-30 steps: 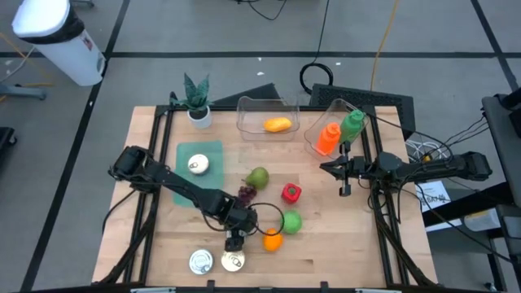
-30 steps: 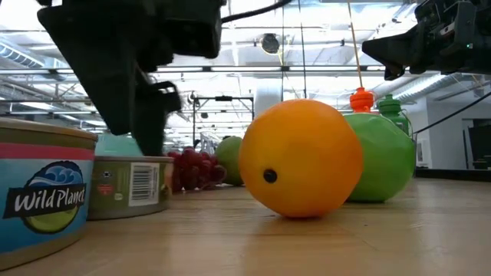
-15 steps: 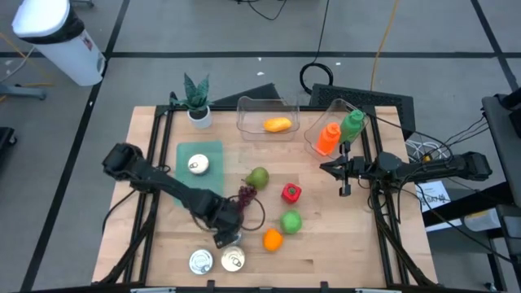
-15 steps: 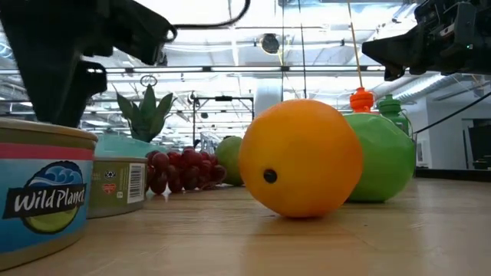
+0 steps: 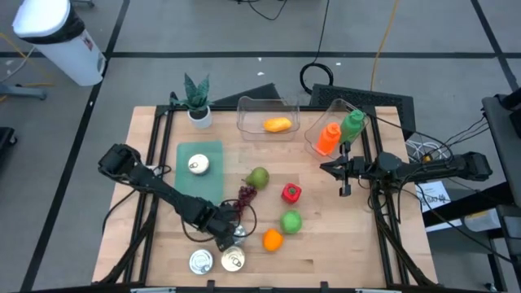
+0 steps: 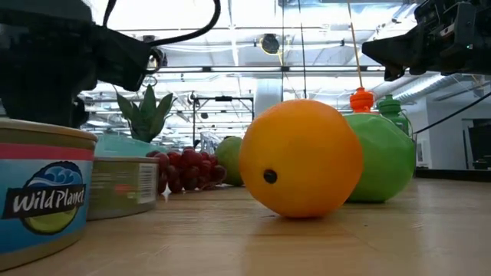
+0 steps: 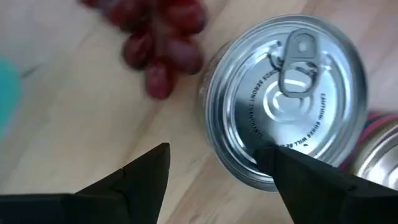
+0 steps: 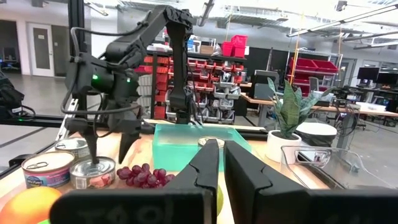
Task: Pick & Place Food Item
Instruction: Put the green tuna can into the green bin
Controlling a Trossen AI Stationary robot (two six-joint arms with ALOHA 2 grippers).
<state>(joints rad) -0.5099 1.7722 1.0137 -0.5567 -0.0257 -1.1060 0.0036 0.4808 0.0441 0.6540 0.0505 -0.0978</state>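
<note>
My left gripper (image 5: 228,242) is open and points down near the table's near edge. It hangs over a silver-topped can (image 5: 234,260) with a pull tab (image 7: 297,62). In the left wrist view one finger (image 7: 292,171) overlaps the can's rim and the other (image 7: 146,171) is over bare wood toward the red grapes (image 7: 165,37). A second can (image 5: 200,261), labelled Wild Planet (image 6: 38,192), stands just left of it. An orange (image 5: 272,239), green apple (image 5: 291,221), red pepper (image 5: 291,193) and pear (image 5: 258,177) lie nearby. My right gripper (image 5: 326,168) waits shut, raised at the right. My left gripper comes from above with one finger (image 7: 277,165) at the near rim (image 7: 249,168) of the silver-topped can, which stands upright on the table. The finger hides the spot, so I cannot tell whether it touches the can.
A clear bin (image 5: 244,110) holding an orange-yellow item (image 5: 278,124) sits at the far side. A second tilted bin holds an orange bottle (image 5: 328,137) and a green bottle (image 5: 352,124). A potted plant (image 5: 196,98) and a teal mat (image 5: 213,150) with a white object (image 5: 199,165) are far left.
My left gripper has swung from beside the orange toward the table's left and turned, so that it now slants over the silver-topped can. In the low view that can's barcode has moved round, so the can has turned a little where it stands. The right arm kept still.
</note>
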